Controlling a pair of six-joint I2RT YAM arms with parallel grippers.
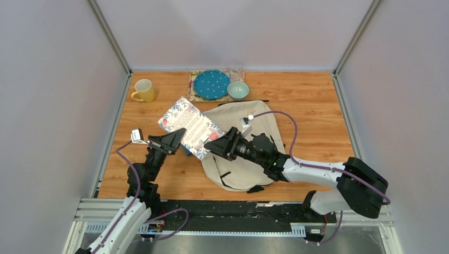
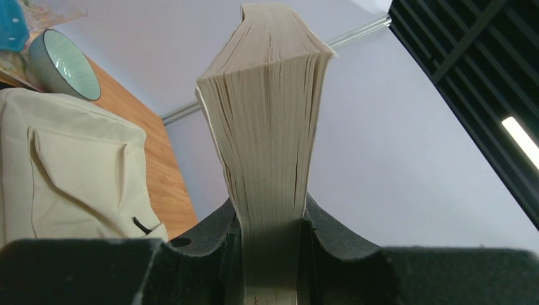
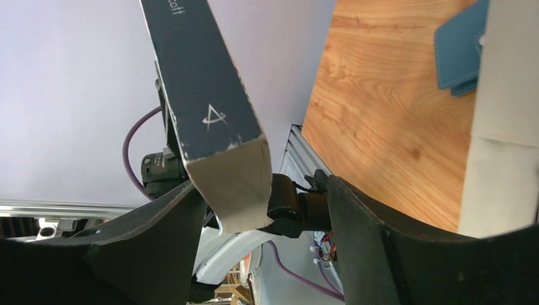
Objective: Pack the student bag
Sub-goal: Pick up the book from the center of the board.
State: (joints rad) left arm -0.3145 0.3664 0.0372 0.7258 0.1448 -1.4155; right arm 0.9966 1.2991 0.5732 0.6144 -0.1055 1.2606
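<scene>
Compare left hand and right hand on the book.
Left hand is shut, clamping the book by its page edge; right hand is open, jaws wide around the spine corner with a gap showing. Left hand sits over the table; right hand sits over the student bag. Both are at the same book.
</scene>
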